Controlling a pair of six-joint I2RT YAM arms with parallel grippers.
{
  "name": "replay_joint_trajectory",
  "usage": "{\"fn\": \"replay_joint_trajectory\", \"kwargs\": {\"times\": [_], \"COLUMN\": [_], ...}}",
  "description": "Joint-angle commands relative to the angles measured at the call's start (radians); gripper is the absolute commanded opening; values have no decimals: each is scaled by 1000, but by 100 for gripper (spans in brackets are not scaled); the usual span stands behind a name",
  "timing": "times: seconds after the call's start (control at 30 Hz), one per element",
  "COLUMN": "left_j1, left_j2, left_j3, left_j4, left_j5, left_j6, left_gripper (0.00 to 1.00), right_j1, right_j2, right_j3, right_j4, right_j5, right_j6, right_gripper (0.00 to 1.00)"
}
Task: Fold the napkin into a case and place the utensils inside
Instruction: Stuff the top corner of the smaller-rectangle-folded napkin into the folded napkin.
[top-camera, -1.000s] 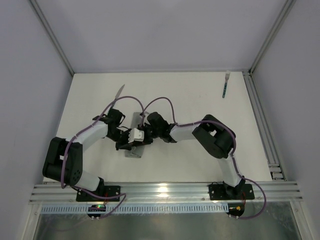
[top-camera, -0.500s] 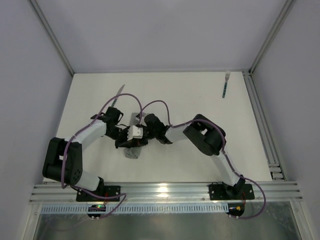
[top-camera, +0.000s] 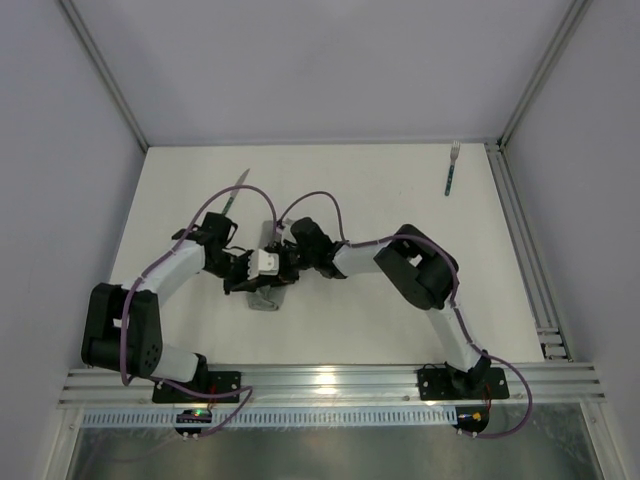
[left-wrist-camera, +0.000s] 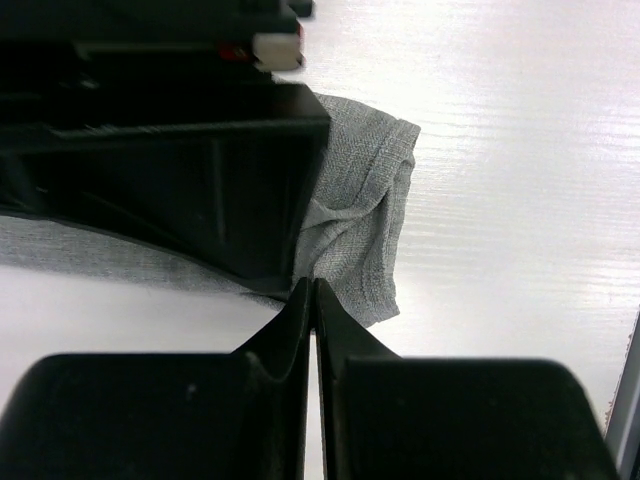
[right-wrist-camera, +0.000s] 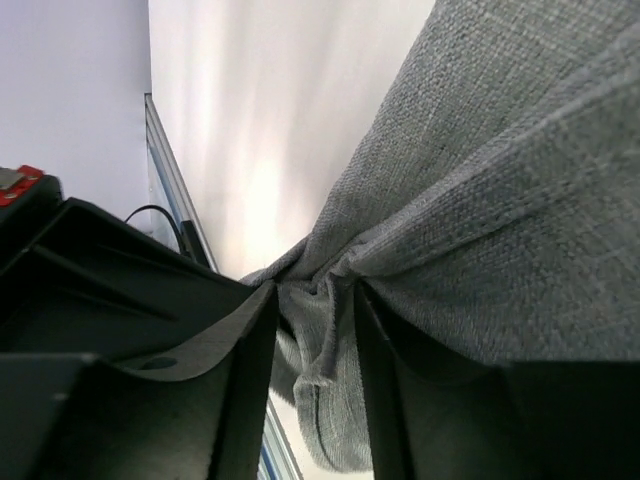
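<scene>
The grey napkin (top-camera: 263, 302) lies folded into a narrow strip at the table's middle, mostly hidden under both grippers. My right gripper (top-camera: 279, 264) is partly open around a bunched fold of the napkin (right-wrist-camera: 500, 200), which fills the gap at my right gripper (right-wrist-camera: 315, 300). My left gripper (top-camera: 256, 284) is shut with its tips (left-wrist-camera: 312, 290) on the napkin's (left-wrist-camera: 370, 200) side edge near its near end, right beside the right gripper's black body (left-wrist-camera: 200, 170). The knife (top-camera: 236, 185) lies at the far left. The fork (top-camera: 452, 168) with its teal handle lies at the far right.
An aluminium rail (top-camera: 520, 240) runs along the table's right edge and another (top-camera: 330, 380) along the front by the arm bases. Grey walls enclose the far and side edges. Purple cables (top-camera: 320, 200) loop over both wrists.
Both grippers have shifted a little left and toward the far side together, staying on the napkin. The right arm's elbow has swung left. The utensils have not moved.
</scene>
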Motion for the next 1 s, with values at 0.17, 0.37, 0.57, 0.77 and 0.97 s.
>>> {"fn": "replay_joint_trajectory", "kwargs": {"times": [0.17, 0.37, 0.57, 0.77, 0.97], "left_j1": [7, 7, 7, 8, 7], "left_j2": [0, -4, -8, 2, 11], "left_j3": [-7, 4, 5, 15, 35], "left_j4": [-11, -12, -8, 6, -15], "left_j5": [6, 15, 27, 47, 87], "left_j6": [73, 67, 64, 55, 56], "left_gripper": [0, 0, 0, 0, 0], "right_j1": [-23, -23, -2, 41, 56], "right_j2": [-124, -129, -47, 19, 92], "right_j3": [19, -33, 19, 31, 64], "right_j4": [-117, -81, -36, 38, 68], "right_j5": [41, 71, 8, -32, -43], "right_j6": [-94, -83, -47, 15, 47], "right_gripper": [49, 30, 3, 3, 3]}}
